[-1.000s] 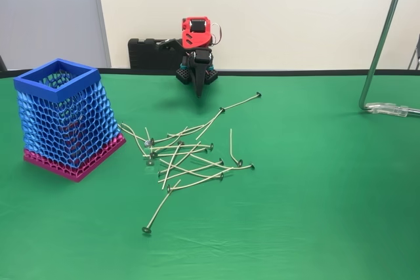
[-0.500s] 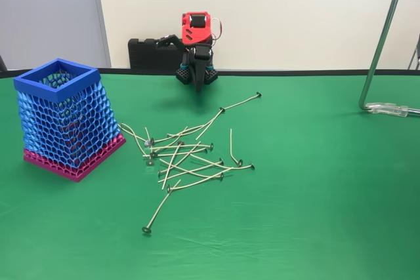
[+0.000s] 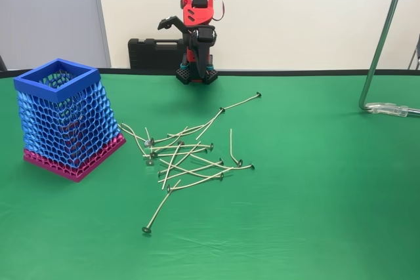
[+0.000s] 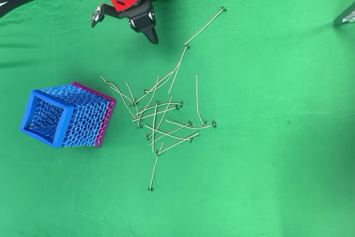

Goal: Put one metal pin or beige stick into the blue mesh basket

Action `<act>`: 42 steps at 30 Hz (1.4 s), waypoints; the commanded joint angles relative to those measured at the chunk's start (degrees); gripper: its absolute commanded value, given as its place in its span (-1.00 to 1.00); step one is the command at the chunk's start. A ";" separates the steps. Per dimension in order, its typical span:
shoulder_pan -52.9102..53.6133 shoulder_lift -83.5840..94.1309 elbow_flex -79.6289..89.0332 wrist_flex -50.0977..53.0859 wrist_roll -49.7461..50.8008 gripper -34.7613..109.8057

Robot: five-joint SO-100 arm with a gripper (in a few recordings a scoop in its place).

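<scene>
- Table (image 3: 315, 214) green-covered, carrying everything.
- Blue mesh basket (image 3: 64, 119) upright at left of fixed view, magenta base on table, well apart from arm.
- Arm (image 3: 197, 27) red and black at far edge, raised off table.
- Fingers (image 4: 151, 34) point down over bare cloth, together.
- Pins (image 3: 187, 155) scattered in loose pile mid-table, just right of basket.

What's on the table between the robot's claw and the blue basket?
Only bare green cloth lies between the gripper and the blue mesh basket in the overhead view; the scattered pins sit off to the right.
</scene>
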 commanded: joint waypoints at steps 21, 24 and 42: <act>-0.62 -48.52 -45.88 0.18 2.99 -0.51; -0.62 -53.44 -50.63 0.18 7.12 -0.51; -1.23 -80.07 -80.07 2.90 33.13 -0.51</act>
